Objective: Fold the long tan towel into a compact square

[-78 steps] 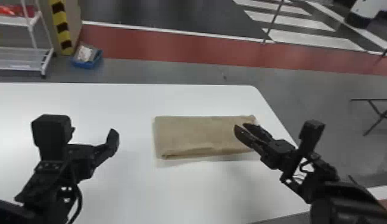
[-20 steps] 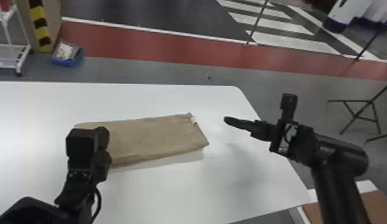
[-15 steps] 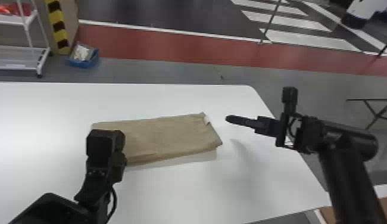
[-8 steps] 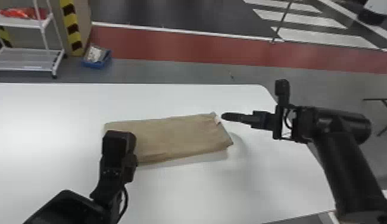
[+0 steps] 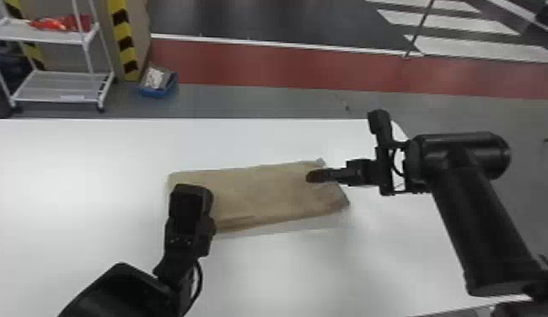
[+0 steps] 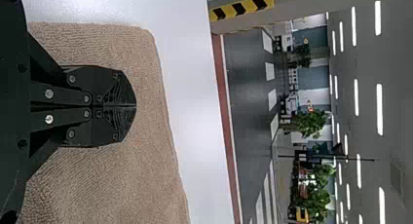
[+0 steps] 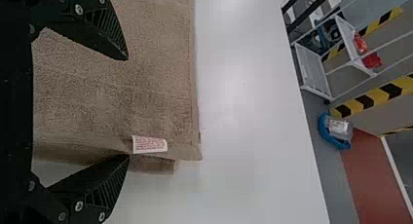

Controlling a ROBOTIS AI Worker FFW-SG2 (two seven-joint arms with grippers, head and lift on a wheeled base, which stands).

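Observation:
The tan towel (image 5: 260, 192) lies folded in a flat rectangle on the white table. Over its left end is my left gripper (image 5: 191, 223); in the left wrist view the left gripper (image 6: 136, 106) is shut, its fingertips together against the towel (image 6: 122, 180) with no cloth visible between them. At the towel's right end, my right gripper (image 5: 315, 176) reaches over the cloth. From the right wrist, the right gripper (image 7: 128, 107) is open, one finger over the towel (image 7: 122, 83) and the other just outside its edge, beside a small white label (image 7: 149, 144).
White tabletop (image 5: 286, 274) surrounds the towel. Beyond the table's far edge, a white wire rack (image 5: 62, 78) and a blue bin (image 5: 158, 84) stand on the floor.
The towel has shifted left and tilted slightly since the oldest frame, and my left gripper has come onto its left end. Lately my right gripper moved left, from beside the towel to over its right end.

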